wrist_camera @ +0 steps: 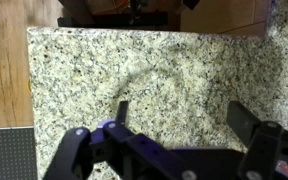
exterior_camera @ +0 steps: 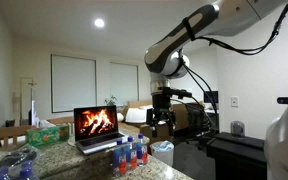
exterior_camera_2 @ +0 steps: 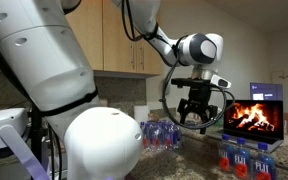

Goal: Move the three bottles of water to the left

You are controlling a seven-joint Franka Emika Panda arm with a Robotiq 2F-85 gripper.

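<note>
Three small clear plastic water bottles with blue caps and red-and-blue labels (exterior_camera: 132,153) (exterior_camera_2: 244,159) stand upright in a tight row on the speckled granite table (exterior_camera: 74,160), just in front of an open silver laptop showing a fire (exterior_camera: 96,125). Black pincer (exterior_camera_2: 196,120) (exterior_camera: 162,122) hangs in the air, apart from the bottles; wrist view shows its fingers (wrist_camera: 242,118) spread wide, nothing held, bare table (wrist_camera: 134,60) below

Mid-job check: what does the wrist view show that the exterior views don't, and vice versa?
Wrist only: the wooden floor beside the counter's edge. Exterior only: the three bottles of water near the laptop, which shows a fire. Shared: the granite counter and the open tool, empty, above it.
</note>
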